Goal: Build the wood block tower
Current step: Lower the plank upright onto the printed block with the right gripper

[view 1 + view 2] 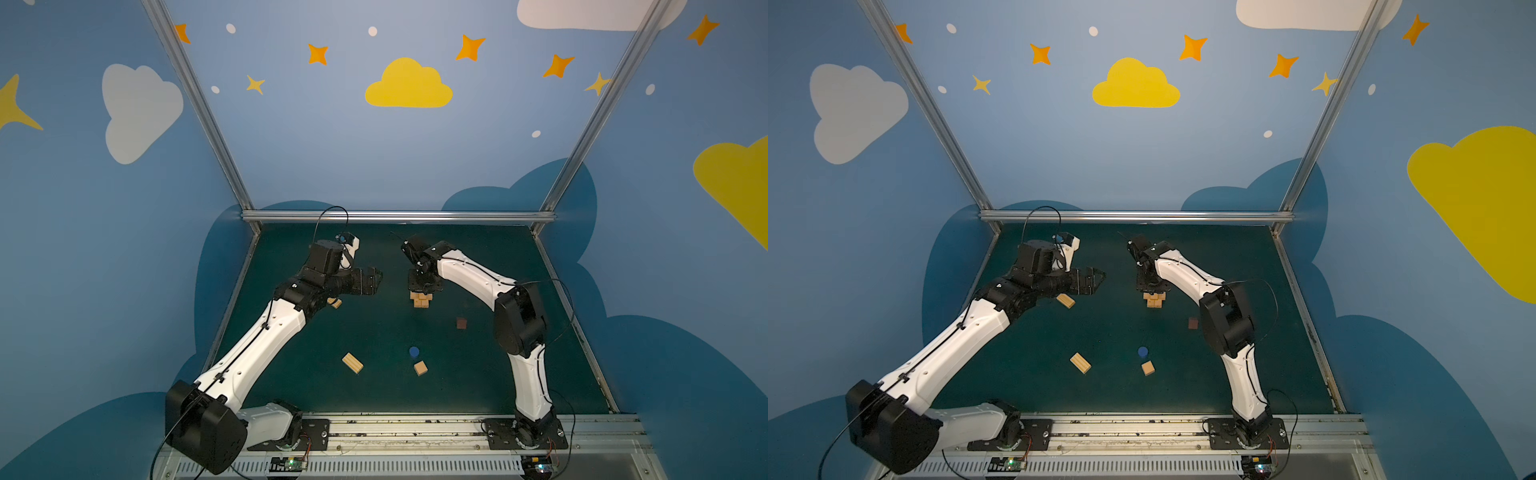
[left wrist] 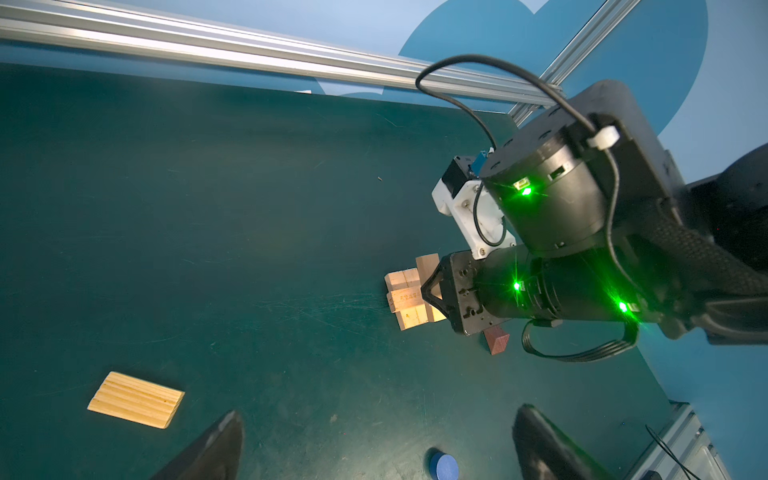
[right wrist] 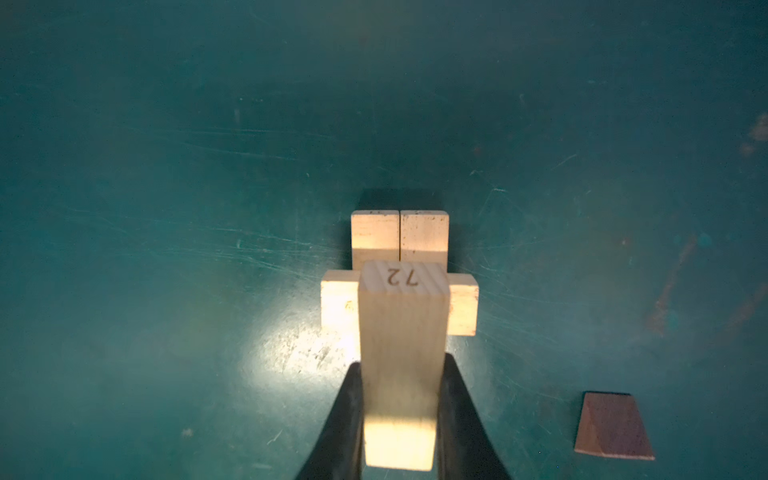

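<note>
**Third layer going on: right tool over the tower, bar in its grip**

We're mid-placement here. The right tool (image 3: 400, 405) is clamped on a tan bar (image 3: 404, 324) and holds it over the wood block tower (image 1: 421, 300), which stands toward the back of the green table (image 1: 469, 374). The bar's long axis runs in line with the base pair (image 3: 400, 235) and square across the crosswise layer (image 3: 338, 305), and its end stamped 72 points away from the fingers. Has it touched down yet? I cannot tell. The next move, I'd say, is to settle it centred, then part the fingers gently so nothing shifts. The left tool (image 2: 380, 446) hangs with its fingers wide apart and empty, aimed toward the tower. Loose on the table and waiting are the dark cube (image 1: 461, 323), the blue round piece (image 1: 414, 352) and the tan cube (image 1: 420, 368).
</note>
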Robot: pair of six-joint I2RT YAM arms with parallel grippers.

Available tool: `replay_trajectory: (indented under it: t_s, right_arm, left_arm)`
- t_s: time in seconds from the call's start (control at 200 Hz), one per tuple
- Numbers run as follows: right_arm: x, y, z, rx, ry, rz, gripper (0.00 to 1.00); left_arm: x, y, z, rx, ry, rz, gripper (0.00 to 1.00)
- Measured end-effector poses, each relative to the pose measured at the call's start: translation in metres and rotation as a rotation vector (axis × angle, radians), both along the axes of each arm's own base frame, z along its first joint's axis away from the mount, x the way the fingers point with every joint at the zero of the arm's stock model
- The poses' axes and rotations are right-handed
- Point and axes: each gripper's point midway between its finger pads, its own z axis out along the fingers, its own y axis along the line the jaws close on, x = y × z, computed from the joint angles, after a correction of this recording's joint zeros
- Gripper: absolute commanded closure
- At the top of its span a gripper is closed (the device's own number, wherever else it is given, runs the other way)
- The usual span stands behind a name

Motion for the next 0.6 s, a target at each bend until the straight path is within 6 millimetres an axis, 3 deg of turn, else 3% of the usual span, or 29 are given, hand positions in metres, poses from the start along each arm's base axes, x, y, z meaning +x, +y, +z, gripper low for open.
replay_trajectory:
  t_s: [0.596]
  right_arm:
    - [0.0027, -0.0004, -0.0082, -0.008, 0.015, -0.005, 1.00]
  left_arm:
    - [0.0005, -0.0003, 0.0027, 0.000, -0.002, -0.001, 0.00]
